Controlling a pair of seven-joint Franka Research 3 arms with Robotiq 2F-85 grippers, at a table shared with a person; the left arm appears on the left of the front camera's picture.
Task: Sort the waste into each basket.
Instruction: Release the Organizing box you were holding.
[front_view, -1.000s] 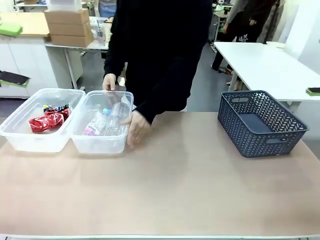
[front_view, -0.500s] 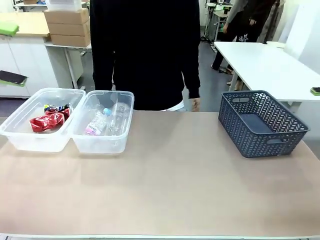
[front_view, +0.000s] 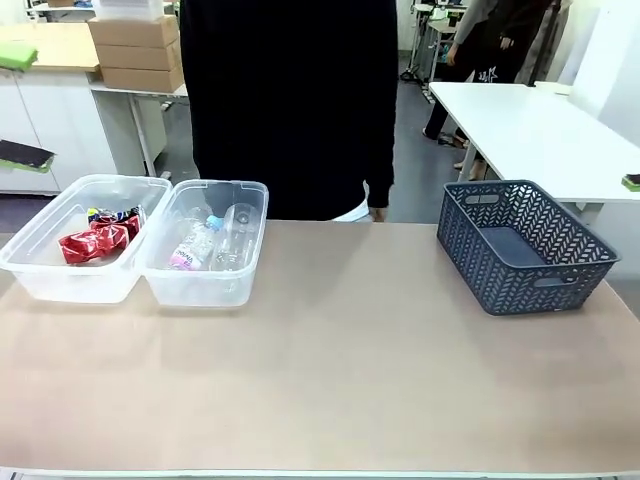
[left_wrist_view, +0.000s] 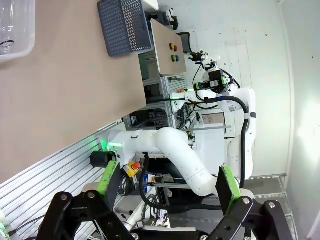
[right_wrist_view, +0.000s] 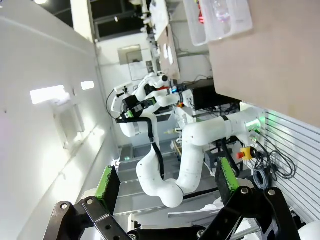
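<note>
Crumpled shiny red wrappers (front_view: 92, 243) in left clear plastic tub (front_view: 45, 278), clear bottles (front_view: 212, 243) in right tub (front_view: 200, 290); sorting looks done. Both grippers' fingers (left_wrist_view: 109, 179) (right_wrist_view: 108, 182) spread, empty. Risk: needless reach knocks tubs off surface (front_view: 350, 370).

Ahead of me, at the right of the frame, a dark grey lattice basket (front_view: 522, 246) sits on the tan table (front_view: 350, 370). A person in a black top (front_view: 290, 100) stands at the far edge, upper centre. Cardboard boxes (front_view: 135, 52) are stacked upper left; a white table (front_view: 530, 125) stands upper right.
</note>
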